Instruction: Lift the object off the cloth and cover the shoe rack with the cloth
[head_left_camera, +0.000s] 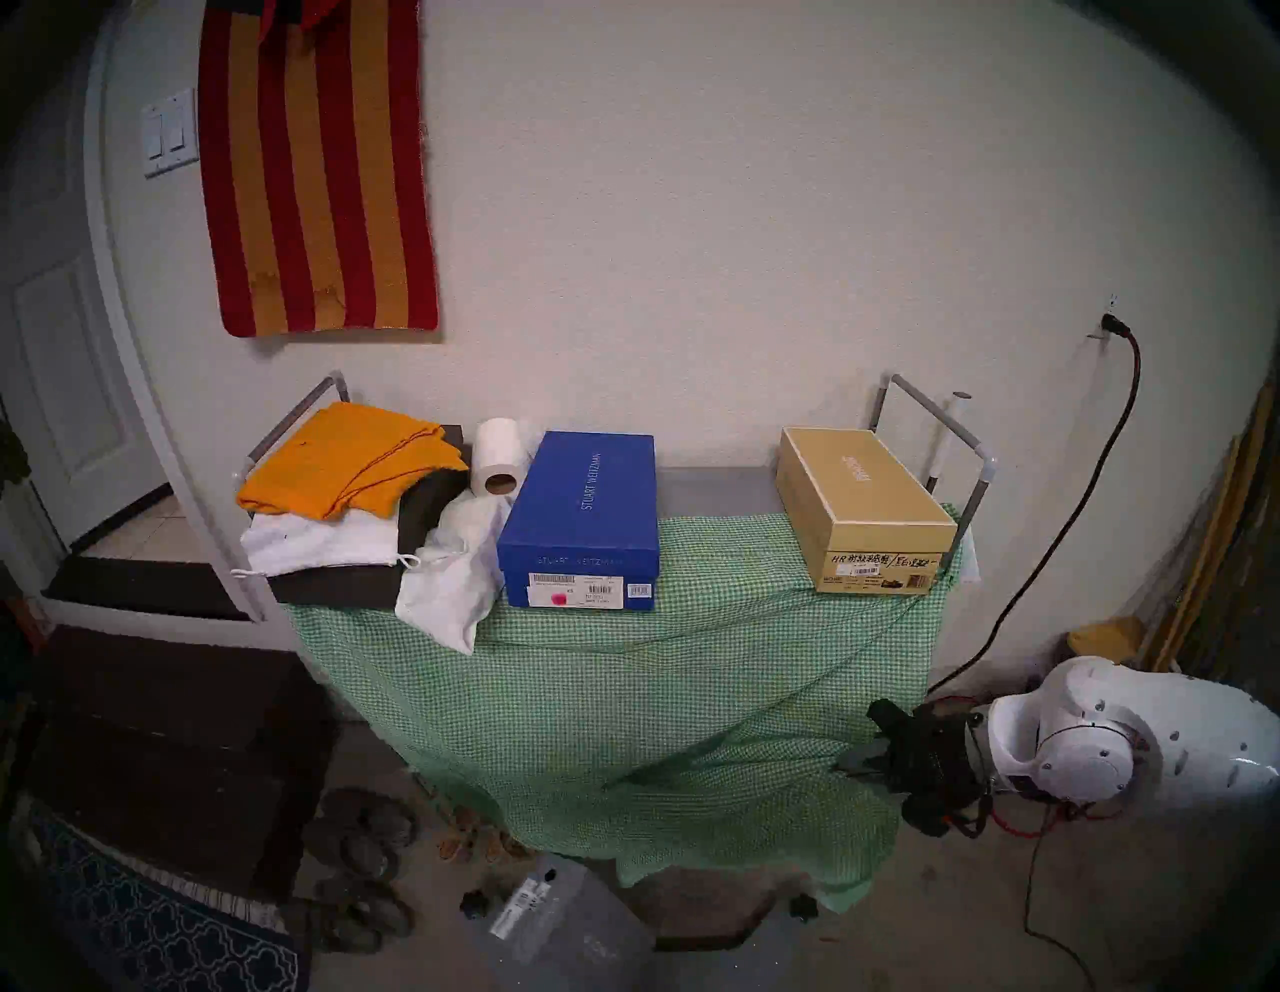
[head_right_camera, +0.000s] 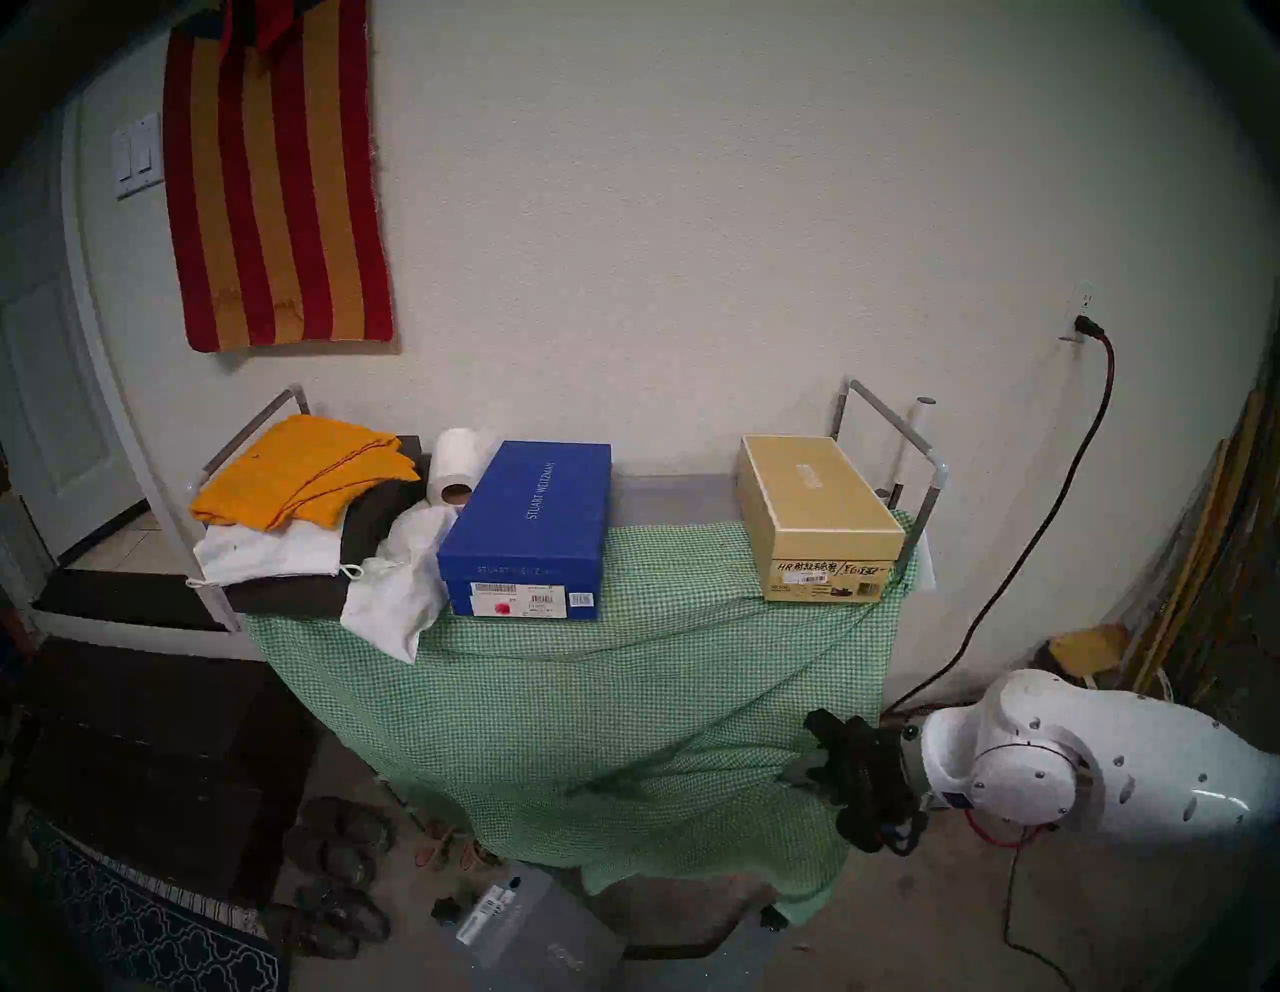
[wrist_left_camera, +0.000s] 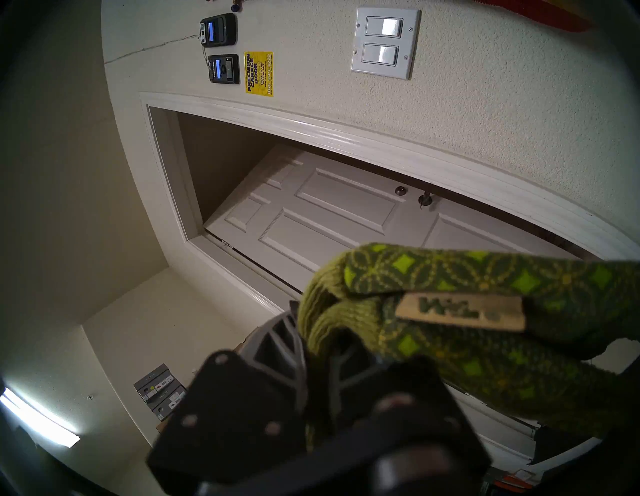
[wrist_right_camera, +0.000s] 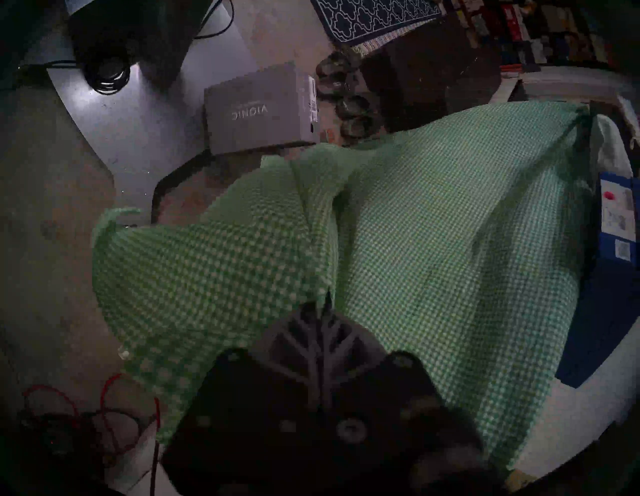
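Note:
The green-and-white check cloth (head_left_camera: 623, 693) hangs down the front of the grey shoe rack (head_left_camera: 928, 415), and its upper edge lies on the top tier by the boxes. It also shows in the right head view (head_right_camera: 589, 693). My right gripper (head_left_camera: 859, 762) is at the cloth's lower right part, shut on a fold of it; the right wrist view shows the fold (wrist_right_camera: 433, 225) bunching at the gripper (wrist_right_camera: 323, 304). My left gripper (wrist_left_camera: 311, 350) is outside the head views. It is shut on the olive-green patterned gloves (wrist_left_camera: 485, 311) and holds them in the air before a white door.
On the rack's top stand a blue shoebox (head_left_camera: 582, 519), a tan shoebox (head_left_camera: 859, 512), a paper roll (head_left_camera: 495, 454), white bags (head_left_camera: 450, 575) and orange folded fabric (head_left_camera: 346, 457). Dark steps stand left. Shoes (head_left_camera: 367, 845) and a grey box (head_left_camera: 554, 914) lie on the floor.

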